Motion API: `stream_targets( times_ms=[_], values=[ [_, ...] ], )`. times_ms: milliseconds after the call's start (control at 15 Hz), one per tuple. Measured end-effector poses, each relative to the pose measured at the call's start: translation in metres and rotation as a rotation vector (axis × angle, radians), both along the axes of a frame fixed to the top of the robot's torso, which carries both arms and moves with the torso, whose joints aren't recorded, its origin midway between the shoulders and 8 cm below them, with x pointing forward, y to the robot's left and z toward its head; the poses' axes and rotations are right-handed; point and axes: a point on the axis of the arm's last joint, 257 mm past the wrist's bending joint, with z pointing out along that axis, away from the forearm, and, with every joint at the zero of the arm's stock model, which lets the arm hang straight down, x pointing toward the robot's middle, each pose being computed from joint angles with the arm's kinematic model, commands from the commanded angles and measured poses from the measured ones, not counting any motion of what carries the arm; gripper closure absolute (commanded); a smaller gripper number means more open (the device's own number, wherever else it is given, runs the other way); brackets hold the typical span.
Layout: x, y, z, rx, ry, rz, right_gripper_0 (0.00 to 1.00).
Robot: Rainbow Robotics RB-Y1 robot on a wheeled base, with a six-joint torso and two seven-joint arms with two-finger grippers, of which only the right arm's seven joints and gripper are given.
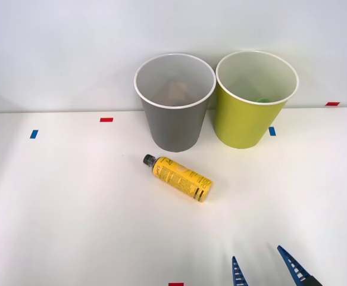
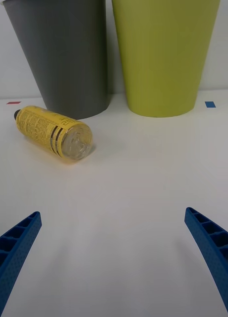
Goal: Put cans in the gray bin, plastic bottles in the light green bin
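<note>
The plastic bottle (image 1: pixel 178 177), slim and yellow with a black cap, lies on its side on the white table just in front of the gray bin (image 1: pixel 176 128). Its cap points toward the back left. The light green bin (image 1: pixel 241 122) stands upright to the right of the gray one, almost touching it. Deep inside the gray bin a dim pinkish shape (image 1: pixel 176 90) shows; I cannot tell whether it is the can. My right gripper (image 1: pixel 256 253) hovers open and empty near the table's front edge, to the right of the bottle. The wrist view has the bottle (image 2: pixel 52 131) ahead of the open gripper (image 2: pixel 113 212), with the gray bin (image 2: pixel 64 54) and the green bin (image 2: pixel 163 54) behind.
Small red tape marks (image 1: pixel 106 120) and blue tape marks (image 1: pixel 34 134) dot the table. A white wall rises right behind the bins. Something green (image 1: pixel 261 99) lies inside the light green bin. The tabletop is bare between gripper and bottle.
</note>
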Motion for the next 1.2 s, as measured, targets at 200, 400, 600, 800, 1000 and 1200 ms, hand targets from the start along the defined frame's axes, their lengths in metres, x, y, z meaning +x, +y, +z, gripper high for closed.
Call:
stream_targets(
  times_ms=[200,400,600,800,1000,1200],
  values=[
    [0.0000,0.0000,0.0000,0.000,0.000,0.000,0.00],
    [0.0000,0.0000,0.0000,0.000,0.000,0.000,0.00],
    [0.0000,0.0000,0.0000,0.000,0.000,0.000,0.00],
    [0.0000,0.0000,0.0000,0.000,0.000,0.000,0.00],
    [0.0000,0.0000,0.0000,0.000,0.000,0.000,0.00],
    [0.0000,0.0000,0.0000,0.000,0.000,0.000,0.00]
  ],
)
